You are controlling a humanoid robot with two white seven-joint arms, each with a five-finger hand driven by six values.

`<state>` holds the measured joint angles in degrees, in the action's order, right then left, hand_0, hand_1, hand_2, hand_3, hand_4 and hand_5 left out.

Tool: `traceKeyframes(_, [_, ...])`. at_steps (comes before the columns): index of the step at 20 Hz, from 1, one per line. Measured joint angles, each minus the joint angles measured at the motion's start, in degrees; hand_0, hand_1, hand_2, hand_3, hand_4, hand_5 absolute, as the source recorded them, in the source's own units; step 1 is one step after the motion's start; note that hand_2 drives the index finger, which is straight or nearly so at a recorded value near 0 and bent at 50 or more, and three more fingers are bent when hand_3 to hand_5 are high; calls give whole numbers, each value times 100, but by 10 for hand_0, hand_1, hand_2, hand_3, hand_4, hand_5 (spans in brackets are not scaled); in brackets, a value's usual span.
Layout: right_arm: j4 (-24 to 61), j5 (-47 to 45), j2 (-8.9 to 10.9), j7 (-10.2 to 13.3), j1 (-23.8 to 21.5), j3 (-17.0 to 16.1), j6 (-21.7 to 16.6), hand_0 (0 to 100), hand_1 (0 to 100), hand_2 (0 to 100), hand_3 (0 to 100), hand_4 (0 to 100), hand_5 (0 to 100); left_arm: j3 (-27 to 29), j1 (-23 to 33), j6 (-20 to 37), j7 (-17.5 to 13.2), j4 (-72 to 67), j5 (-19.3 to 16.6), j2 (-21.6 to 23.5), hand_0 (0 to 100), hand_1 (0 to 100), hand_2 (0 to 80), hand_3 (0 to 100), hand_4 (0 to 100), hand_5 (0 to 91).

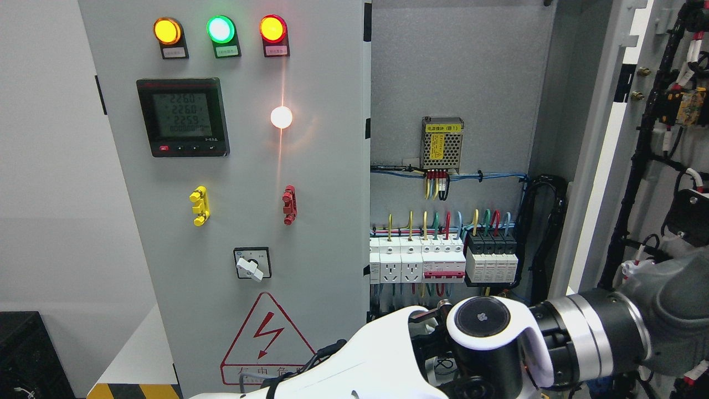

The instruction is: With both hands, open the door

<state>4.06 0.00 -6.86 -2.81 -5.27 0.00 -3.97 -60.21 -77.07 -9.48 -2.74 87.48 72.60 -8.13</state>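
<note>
The right cabinet door (653, 138) stood swung open, the left door (249, 166) closed; neither robot hand's grasp could be told.

At the upper left of your frame, three indicator lamps (220, 29) glow amber, green and red above a lit digital meter (183, 117); at centre right, a perforated power supply (442, 145) sits over white breakers (443, 260) and sockets (400, 267) fed by coloured wires (437, 219); a black box (27, 354) occupies your lower left corner, beside yellow-black hazard striping (133, 390).
</note>
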Motion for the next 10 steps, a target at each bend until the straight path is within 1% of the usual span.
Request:
traceKeyframes(5, [0,0,0,0,0,0,0,191,0,0,0,0,0,4,1,-18,-25,270,50,268,0,0,0,0,0,0])
traceKeyframes(10, [1,0,0,0,0,0,0,191,0,0,0,0,0,42,39,-24,-42,600,196,649,0,0,0,0,0,0])
